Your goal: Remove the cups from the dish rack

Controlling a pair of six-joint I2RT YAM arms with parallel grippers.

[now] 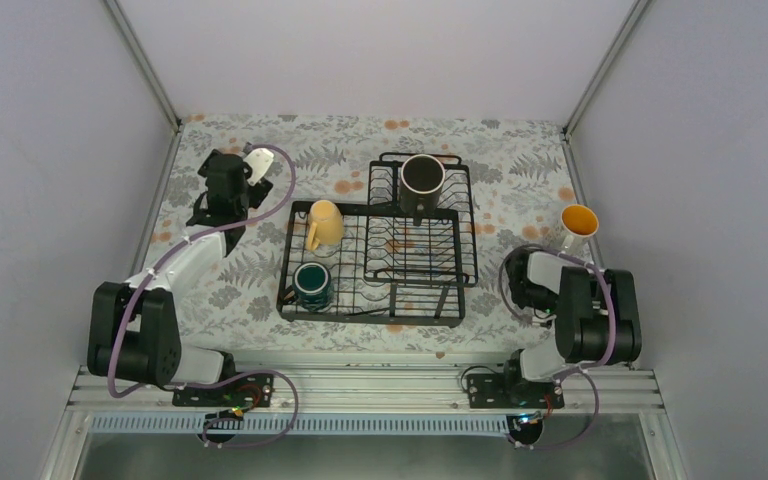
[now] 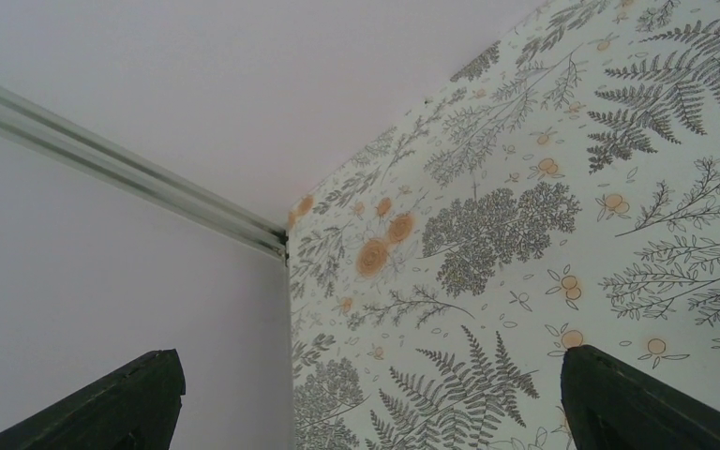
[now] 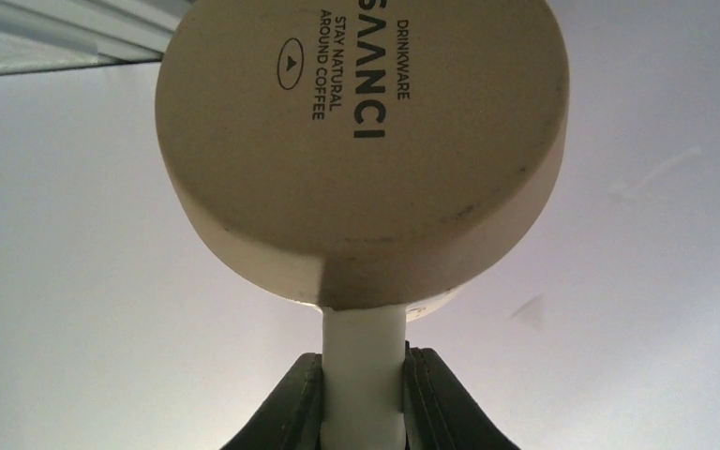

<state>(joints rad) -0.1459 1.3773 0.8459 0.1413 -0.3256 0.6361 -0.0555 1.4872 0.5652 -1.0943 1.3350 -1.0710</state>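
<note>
Orange-lined tall white mug hangs mouth-up just right of the dish rack, its handle clamped in the right pincer above the table. The left pincer, wide open and empty, sits left of the rack, nearer the yellow mug and teal mug.

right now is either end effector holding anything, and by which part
The right end effector holds the white mug with the orange inside by its handle, pinched between both fingers. The left end effector is open and holds nothing.
</note>
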